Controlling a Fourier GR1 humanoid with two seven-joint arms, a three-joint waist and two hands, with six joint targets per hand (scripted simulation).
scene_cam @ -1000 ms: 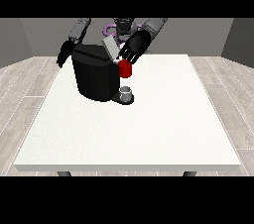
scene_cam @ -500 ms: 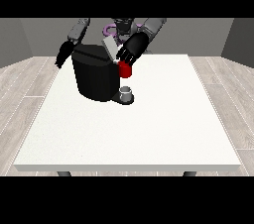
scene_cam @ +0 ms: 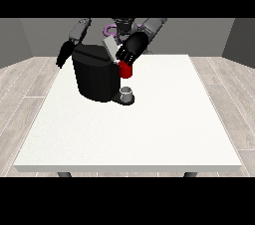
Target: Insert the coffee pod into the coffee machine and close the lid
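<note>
Black coffee machine stood on the white table, toward the far side at the view's left of centre. A pale lid flap on its top appeared raised and tilted, so lid judged not yet closed. A red thing at the machine sat at its front upper edge; below it a small grey thing rested on the machine's base. Could not tell whether that grey thing was the coffee pod; the pod itself was not plainly seen anywhere.

Hand at the view's right hovered at the machine's top, just beside the lid flap and above the red thing. Its fingers looked bunched toward the flap, but whether they were curled on anything or simply resting there could not be told. Hand at the view's left hung beside the machine's far left edge, apart from it; state of its fingers could not be told either.

Progress, as a judgement: work had reached the machine, insertion unconfirmed, lid closing left to do.

Against half a second earlier: hand at the view's right had shifted very slightly at the lid; machine, red thing and grey thing showed in the same places. Little else differed.
</note>
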